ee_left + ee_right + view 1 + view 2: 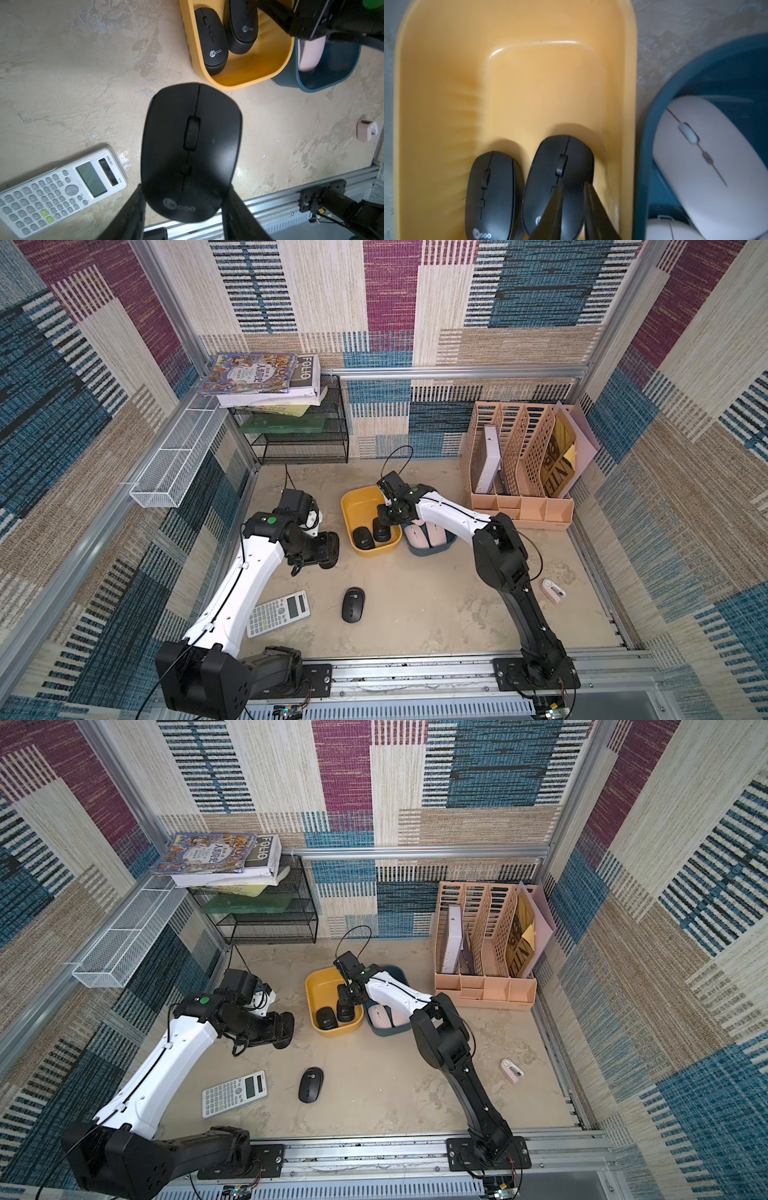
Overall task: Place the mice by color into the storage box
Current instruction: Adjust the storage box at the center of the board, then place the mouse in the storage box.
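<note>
Sorting mice by colour: one moment, seen from above and from both wrists. Your left gripper is clamped on a black mouse. One of its fingers presses each long side near the logo end. The mouse hangs above the table, just left of the yellow bin in both top views.

Your right gripper reaches down into that bin. Its jaws stand close together with only a narrow gap, lying over the rear of the right-hand mouse. You cannot tell from these views whether they pinch it or merely rest on it. A second mouse, also black, lies close beside it. Both sit at the bin's near end, logos toward the robot's base.

The blue bin stands just beside the yellow one, on its right, and holds the pink mice. Two show in the right wrist view, while from above the right arm covers part of this bin.

The loose mouse — black as well — lies flat on the table in front of the bins, between the two arms and well apart from either gripper. A calculator lies near it on the left. A small pink gadget lies on the far right — beyond the right arm.
</note>
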`<action>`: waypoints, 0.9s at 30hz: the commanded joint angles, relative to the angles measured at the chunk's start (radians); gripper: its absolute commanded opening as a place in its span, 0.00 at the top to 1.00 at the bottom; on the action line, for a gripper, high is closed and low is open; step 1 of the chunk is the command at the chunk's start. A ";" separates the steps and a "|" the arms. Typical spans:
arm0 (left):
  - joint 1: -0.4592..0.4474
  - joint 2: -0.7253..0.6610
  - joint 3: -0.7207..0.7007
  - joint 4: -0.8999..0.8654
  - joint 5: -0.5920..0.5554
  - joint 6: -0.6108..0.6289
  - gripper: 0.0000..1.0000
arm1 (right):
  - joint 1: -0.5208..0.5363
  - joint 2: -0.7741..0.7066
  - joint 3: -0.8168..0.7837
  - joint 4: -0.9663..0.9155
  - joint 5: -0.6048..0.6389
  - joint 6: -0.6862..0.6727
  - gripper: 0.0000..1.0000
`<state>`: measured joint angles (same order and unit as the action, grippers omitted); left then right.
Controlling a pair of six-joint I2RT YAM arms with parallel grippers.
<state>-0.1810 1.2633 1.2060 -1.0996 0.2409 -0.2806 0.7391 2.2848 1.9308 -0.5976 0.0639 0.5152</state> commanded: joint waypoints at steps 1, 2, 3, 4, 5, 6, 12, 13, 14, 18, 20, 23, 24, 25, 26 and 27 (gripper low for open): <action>-0.034 0.024 0.048 0.050 0.018 -0.019 0.55 | 0.005 -0.055 -0.054 0.075 0.000 0.020 0.76; -0.046 0.040 0.074 0.054 0.020 -0.027 0.55 | 0.006 -0.072 -0.064 0.091 -0.013 0.021 0.75; -0.060 0.060 0.105 0.059 0.018 -0.037 0.55 | 0.006 -0.089 -0.071 0.108 -0.032 0.024 0.73; -0.070 0.078 0.133 0.062 0.018 -0.044 0.55 | 0.004 -0.102 -0.073 0.117 -0.050 0.029 0.72; -0.081 0.103 0.166 0.067 0.014 -0.054 0.55 | 0.003 -0.118 -0.074 0.127 -0.073 0.033 0.69; -0.090 0.129 0.195 0.073 0.011 -0.071 0.55 | 0.001 -0.135 -0.076 0.137 -0.093 0.034 0.66; -0.129 0.301 0.307 0.166 0.006 -0.185 0.55 | -0.025 -0.250 -0.112 0.113 -0.157 -0.010 0.30; -0.129 0.332 0.318 0.184 -0.002 -0.209 0.55 | -0.032 -0.277 -0.132 0.107 -0.162 -0.019 0.23; -0.132 0.362 0.326 0.199 -0.020 -0.232 0.55 | -0.042 -0.309 -0.157 0.102 -0.169 -0.025 0.16; -0.135 0.474 0.358 0.225 -0.106 -0.298 0.56 | -0.088 -0.452 -0.302 0.107 -0.183 -0.044 0.02; -0.135 0.523 0.371 0.232 -0.159 -0.326 0.57 | -0.116 -0.529 -0.370 0.108 -0.196 -0.049 0.04; -0.143 0.577 0.398 0.248 -0.213 -0.362 0.57 | -0.141 -0.621 -0.436 0.094 -0.205 -0.068 0.04; -0.148 0.595 0.418 0.247 -0.228 -0.365 0.57 | -0.144 -0.642 -0.448 0.086 -0.202 -0.076 0.04; -0.153 0.616 0.442 0.241 -0.248 -0.368 0.57 | -0.146 -0.664 -0.461 0.076 -0.201 -0.080 0.04; -0.159 0.637 0.467 0.234 -0.269 -0.371 0.57 | -0.148 -0.683 -0.475 0.070 -0.202 -0.083 0.04; -0.165 0.656 0.493 0.222 -0.283 -0.371 0.57 | -0.149 -0.697 -0.490 0.067 -0.205 -0.086 0.04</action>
<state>-0.3347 1.8889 1.6516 -0.8864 0.0425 -0.6250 0.5949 1.6165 1.4651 -0.5083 -0.1257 0.4534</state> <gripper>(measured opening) 0.561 0.958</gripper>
